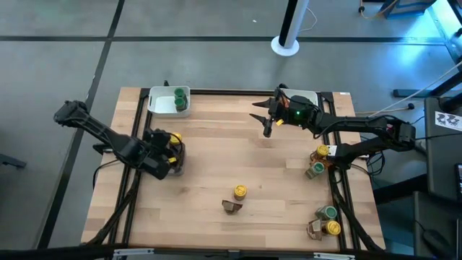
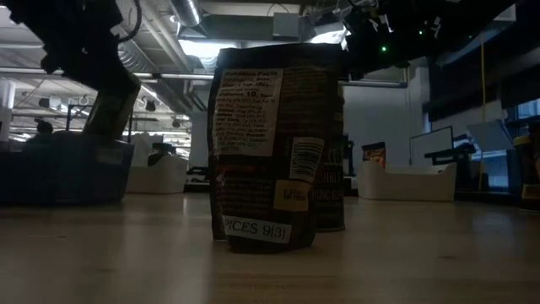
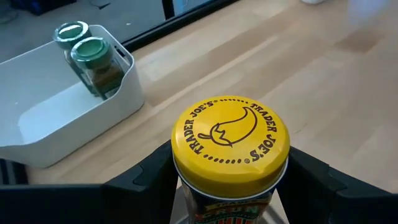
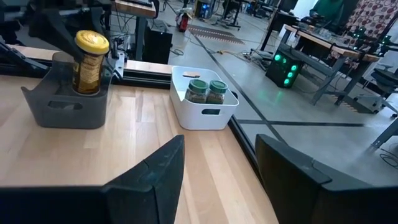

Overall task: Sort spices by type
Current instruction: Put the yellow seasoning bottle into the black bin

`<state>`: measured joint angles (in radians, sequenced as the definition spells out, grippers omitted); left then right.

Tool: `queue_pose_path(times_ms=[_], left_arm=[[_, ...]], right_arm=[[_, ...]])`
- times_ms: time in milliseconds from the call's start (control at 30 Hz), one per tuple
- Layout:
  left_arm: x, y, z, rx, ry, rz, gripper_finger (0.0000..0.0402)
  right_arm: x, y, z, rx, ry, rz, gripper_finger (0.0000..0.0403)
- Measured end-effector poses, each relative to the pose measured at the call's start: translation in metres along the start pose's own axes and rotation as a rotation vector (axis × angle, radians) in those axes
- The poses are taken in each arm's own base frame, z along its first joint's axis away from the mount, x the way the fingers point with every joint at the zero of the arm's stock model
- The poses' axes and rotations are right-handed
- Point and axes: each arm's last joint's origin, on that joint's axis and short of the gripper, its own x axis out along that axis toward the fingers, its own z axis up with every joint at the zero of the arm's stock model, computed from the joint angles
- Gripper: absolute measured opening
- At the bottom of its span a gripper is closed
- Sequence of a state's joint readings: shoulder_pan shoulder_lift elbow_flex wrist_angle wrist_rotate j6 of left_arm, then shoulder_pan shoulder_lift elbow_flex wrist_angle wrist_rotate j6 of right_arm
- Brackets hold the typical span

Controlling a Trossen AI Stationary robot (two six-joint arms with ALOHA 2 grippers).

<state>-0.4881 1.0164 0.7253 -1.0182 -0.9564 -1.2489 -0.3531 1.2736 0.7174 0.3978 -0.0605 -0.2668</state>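
My left gripper (image 1: pixel 172 150) (image 3: pixel 230 186) is over the dark tray (image 1: pixel 176 167) at the table's left, shut on a yellow-lidded jar (image 3: pixel 230 140) (image 4: pixel 89 59). Two green-lidded jars (image 1: pixel 180 100) (image 4: pixel 206 91) stand in the white tray (image 1: pixel 160 107) at the far edge. My right gripper (image 1: pixel 266 120) (image 4: pixel 214 168) hangs open and empty above the far middle of the table. A yellow-lidded jar (image 1: pixel 240 192) and a brown packet (image 1: pixel 231 206) (image 2: pixel 274 148) stand near the middle. More jars and packets (image 1: pixel 323 162) (image 1: pixel 326 222) sit along the right edge. My left gripper pinches the yellow-lidded jar by its body just under the lid (image 3: pixel 231 202), one dark finger (image 3: pixel 146 183) on each side. The fingers come slanting down from the table's left. The jar is held upright above the dark tray (image 4: pixel 65 99); its base shows above the tray wall.
A second white tray (image 1: pixel 309 96) lies at the far right, partly under the right arm. Black rails (image 1: pixel 137 130) run along the table's left and right edges. Bare wood (image 1: pixel 216 144) stretches between the dark tray and the right-hand jars.
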Motion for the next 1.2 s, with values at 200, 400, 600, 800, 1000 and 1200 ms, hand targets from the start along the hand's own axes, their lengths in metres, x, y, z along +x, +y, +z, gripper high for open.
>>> queue_pose_path(times_ms=[200,400,600,800,1000,1200], left_arm=[[0.000,-0.001,-0.006,0.042,0.007,-0.017,0.0210],[0.000,-0.008,-0.012,0.095,-0.004,-0.024,0.0210],[0.007,-0.012,-0.029,0.099,-0.029,-0.034,0.0210],[0.016,-0.002,-0.052,0.073,-0.025,-0.023,0.0210],[0.022,0.002,-0.070,0.053,-0.028,-0.053,0.0210],[0.025,0.004,-0.075,0.041,-0.040,-0.064,0.0210]], right_arm=[[0.000,0.000,0.000,0.001,0.003,0.001,0.0198],[0.000,0.000,0.000,0.001,0.003,0.001,0.0198],[0.000,0.000,0.000,0.009,0.003,0.001,0.0198],[0.000,0.000,0.000,0.012,0.004,0.001,0.0198],[0.000,0.000,0.000,0.012,0.003,0.001,0.0198],[0.000,0.000,0.000,0.012,0.003,0.001,0.0198]])
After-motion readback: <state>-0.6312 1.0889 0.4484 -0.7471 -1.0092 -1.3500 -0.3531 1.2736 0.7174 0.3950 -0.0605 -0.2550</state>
